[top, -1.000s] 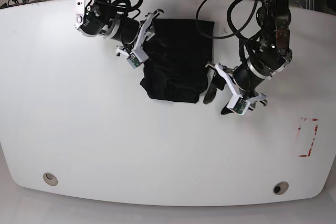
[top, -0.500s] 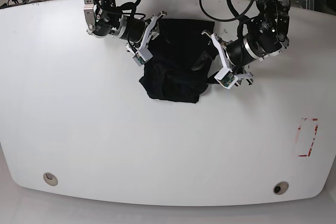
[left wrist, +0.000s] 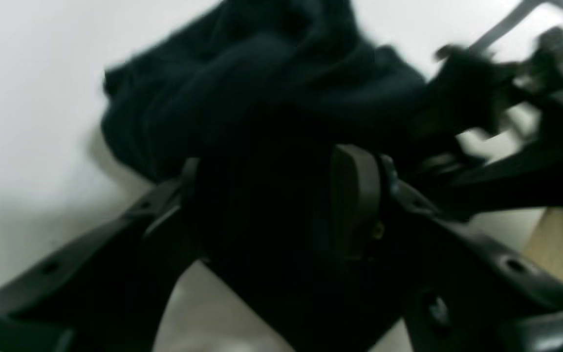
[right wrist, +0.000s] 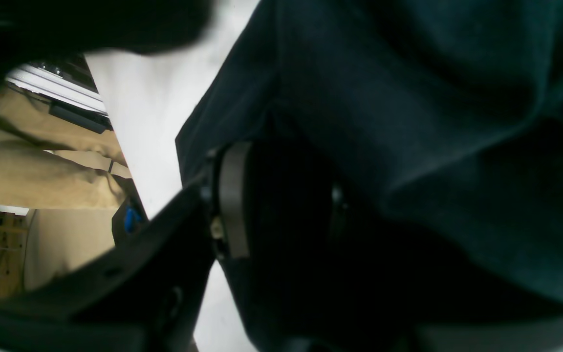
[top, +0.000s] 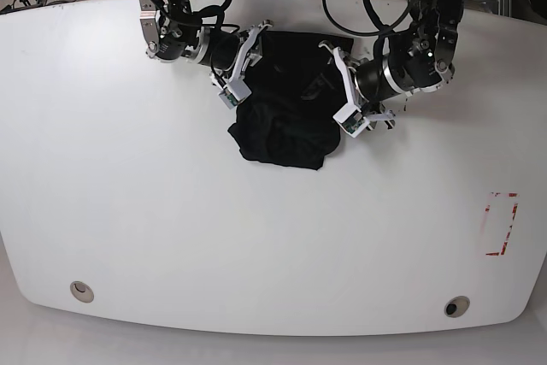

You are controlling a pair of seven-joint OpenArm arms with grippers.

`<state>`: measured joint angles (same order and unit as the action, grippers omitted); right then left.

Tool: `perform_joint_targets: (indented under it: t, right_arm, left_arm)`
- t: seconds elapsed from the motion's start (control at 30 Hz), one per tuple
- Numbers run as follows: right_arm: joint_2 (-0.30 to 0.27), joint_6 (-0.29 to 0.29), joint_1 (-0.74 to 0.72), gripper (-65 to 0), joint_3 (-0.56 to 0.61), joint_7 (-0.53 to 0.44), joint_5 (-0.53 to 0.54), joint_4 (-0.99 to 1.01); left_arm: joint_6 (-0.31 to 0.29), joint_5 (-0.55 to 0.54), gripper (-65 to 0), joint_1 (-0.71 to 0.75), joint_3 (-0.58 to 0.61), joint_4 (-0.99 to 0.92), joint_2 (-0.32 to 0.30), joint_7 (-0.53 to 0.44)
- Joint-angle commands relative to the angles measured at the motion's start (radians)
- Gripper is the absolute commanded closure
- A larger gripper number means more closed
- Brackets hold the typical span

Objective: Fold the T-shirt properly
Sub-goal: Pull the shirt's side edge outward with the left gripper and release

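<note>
My left claw (top: 335,91) part open over the black shirt's (top: 286,117) edge, my right claw (top: 244,66) gripping its opposite edge, white table (top: 171,228) beneath.

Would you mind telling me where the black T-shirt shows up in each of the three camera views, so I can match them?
Base view: the T-shirt lies bunched at upper centre, between the two grippers.
Left wrist view: it fills the centre and upper middle, running down between the gripper fingers.
Right wrist view: it covers the right and centre, cloth between the pads.
Shared landmark: the white table under it.
</note>
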<state>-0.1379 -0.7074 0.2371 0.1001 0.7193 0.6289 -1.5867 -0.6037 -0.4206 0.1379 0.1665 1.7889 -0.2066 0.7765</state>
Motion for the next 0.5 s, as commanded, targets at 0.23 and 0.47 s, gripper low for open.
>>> perform_joint_targets:
  t: [0.23,0.47]
  right_arm:
    - [-0.004,0.009,0.003,-18.9,0.002,0.039,-0.037,-0.002]
    - [-0.004,0.009,0.008,-18.9,0.002,0.038,-0.037,-0.002]
  left_arm:
    - [0.000,-0.019,-30.7,-0.123,0.000,-0.110,-0.024,-0.024]
    - [0.001,-0.019,-30.7,-0.223,0.000,-0.116,-0.020,-0.024]
